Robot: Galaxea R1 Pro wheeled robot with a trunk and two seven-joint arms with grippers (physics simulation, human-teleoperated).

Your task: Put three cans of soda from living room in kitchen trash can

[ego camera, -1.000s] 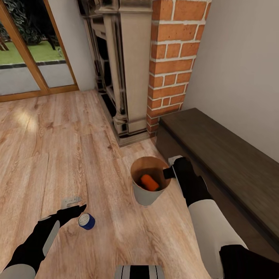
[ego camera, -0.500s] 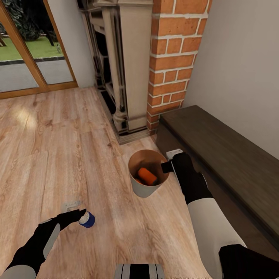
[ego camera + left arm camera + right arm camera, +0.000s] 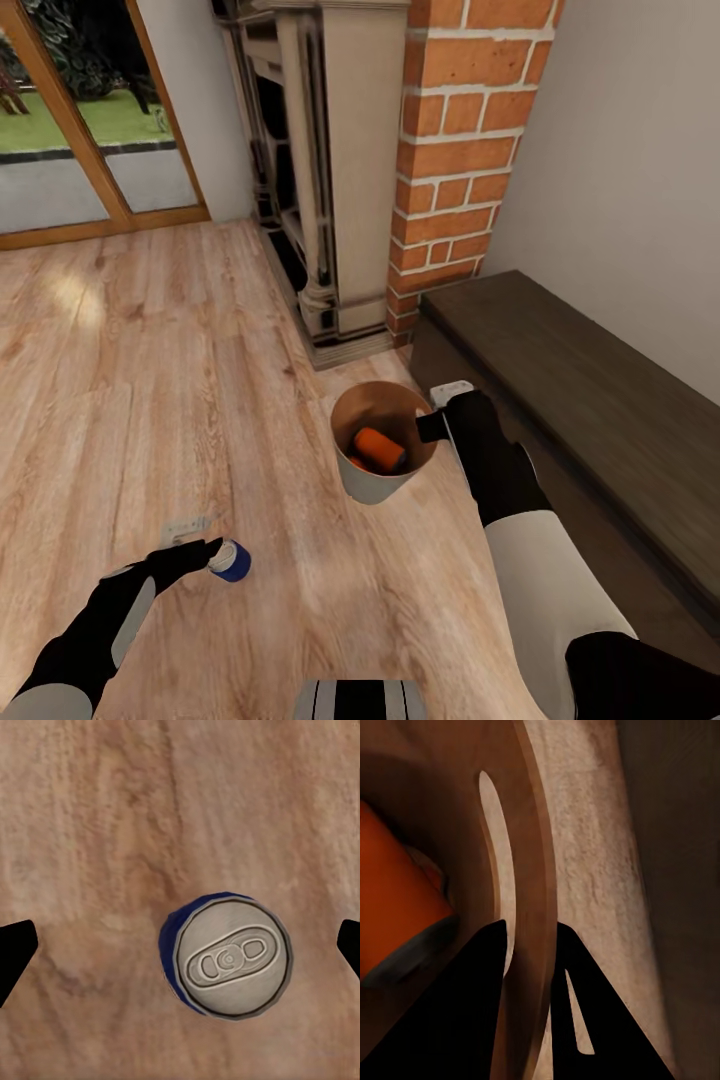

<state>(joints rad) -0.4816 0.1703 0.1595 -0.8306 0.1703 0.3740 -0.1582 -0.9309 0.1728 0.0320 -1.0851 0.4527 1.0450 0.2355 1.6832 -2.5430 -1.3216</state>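
While your right gripper (image 3: 437,410) pinches the rim of the tan trash can (image 3: 368,487) holding the bright orange soda can (image 3: 378,448), your left gripper (image 3: 200,535), spread wide, brackets the upright dark-blue soda can (image 3: 232,561) at seven o'clock from it, leaving only this can.

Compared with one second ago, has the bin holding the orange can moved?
Yes. Against the fireplace base, the bin has shifted slightly toward it, away from the robot, with the right gripper clamped on its rim. Whether it was lifted or slid, I cannot tell.
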